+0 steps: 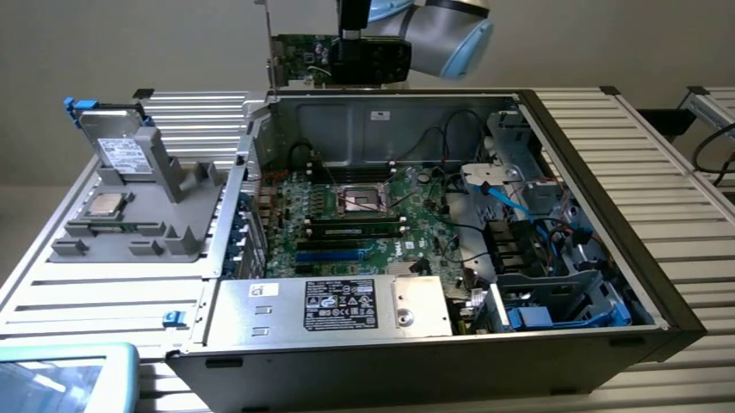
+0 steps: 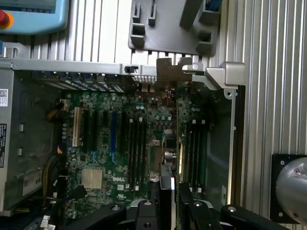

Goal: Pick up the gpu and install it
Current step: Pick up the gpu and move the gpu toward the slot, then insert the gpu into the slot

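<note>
Black-fingered, the hand (image 2: 171, 194) is clamped on the gpu (image 1: 308, 53), a thin green circuit card with a silvery end bracket. One finger (image 2: 188, 203) presses each face of the card, which runs edge-on between them in the wrist view.

In the exterior view the card is held in the air, standing on edge above the far wall of the open black computer case (image 1: 379, 112) and clear of everything inside it. Its bracket end points to the exterior view's left, and the grey and blue arm wrist (image 1: 450, 34) is just to its right.

The table (image 1: 643, 146) is made of silvery ribbed metal slats, and a plain pale wall (image 1: 138, 43) stands behind it. The case lies on its side in the middle of the table, with its green motherboard (image 1: 344, 215) facing up. An empty square processor socket (image 1: 361, 200) sits near the board's centre, and a narrow dark memory stick (image 1: 356, 231) lies just nearer than it. A silver power supply box with a black label (image 1: 344, 305) fills the near end of the case, and blue cables and drive bays (image 1: 552, 258) take up its right side.

On the exterior view's left, just beside the case, a grey moulded parts holder (image 1: 126, 232) rests on the slats. It carries a small square silver processor chip (image 1: 106, 204) and an upright silver drive with blue tabs (image 1: 115, 138). A light blue pendant with a screen (image 1: 58, 379) lies at the near left corner.
</note>
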### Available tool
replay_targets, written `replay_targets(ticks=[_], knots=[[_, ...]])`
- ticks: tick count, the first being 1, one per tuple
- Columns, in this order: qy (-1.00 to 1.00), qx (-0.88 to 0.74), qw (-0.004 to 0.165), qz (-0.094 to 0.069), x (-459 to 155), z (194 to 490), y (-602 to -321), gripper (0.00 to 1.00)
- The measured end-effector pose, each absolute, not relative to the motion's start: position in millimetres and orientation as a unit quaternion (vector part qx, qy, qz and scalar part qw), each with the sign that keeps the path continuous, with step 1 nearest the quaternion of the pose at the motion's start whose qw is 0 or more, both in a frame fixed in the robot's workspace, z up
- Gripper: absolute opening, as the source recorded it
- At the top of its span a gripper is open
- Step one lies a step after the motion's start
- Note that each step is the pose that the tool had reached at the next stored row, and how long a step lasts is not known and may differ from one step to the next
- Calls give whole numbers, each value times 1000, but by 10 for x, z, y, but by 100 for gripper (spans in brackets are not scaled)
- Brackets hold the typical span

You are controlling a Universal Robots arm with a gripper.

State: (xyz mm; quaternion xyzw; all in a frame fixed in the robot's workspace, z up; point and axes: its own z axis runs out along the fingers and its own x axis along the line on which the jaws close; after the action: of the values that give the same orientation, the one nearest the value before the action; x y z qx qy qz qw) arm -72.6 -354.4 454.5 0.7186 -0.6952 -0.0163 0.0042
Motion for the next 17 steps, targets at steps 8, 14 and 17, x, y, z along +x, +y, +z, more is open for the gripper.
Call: replay_targets(ticks=[8, 14, 17], knots=[[-695, 719, 4, -16, -699, 4536, -3544, 27], [-695, 719, 4, -16, -699, 4536, -3544, 27], [-695, 718, 4, -16, -704, 4534, -3544, 27]])
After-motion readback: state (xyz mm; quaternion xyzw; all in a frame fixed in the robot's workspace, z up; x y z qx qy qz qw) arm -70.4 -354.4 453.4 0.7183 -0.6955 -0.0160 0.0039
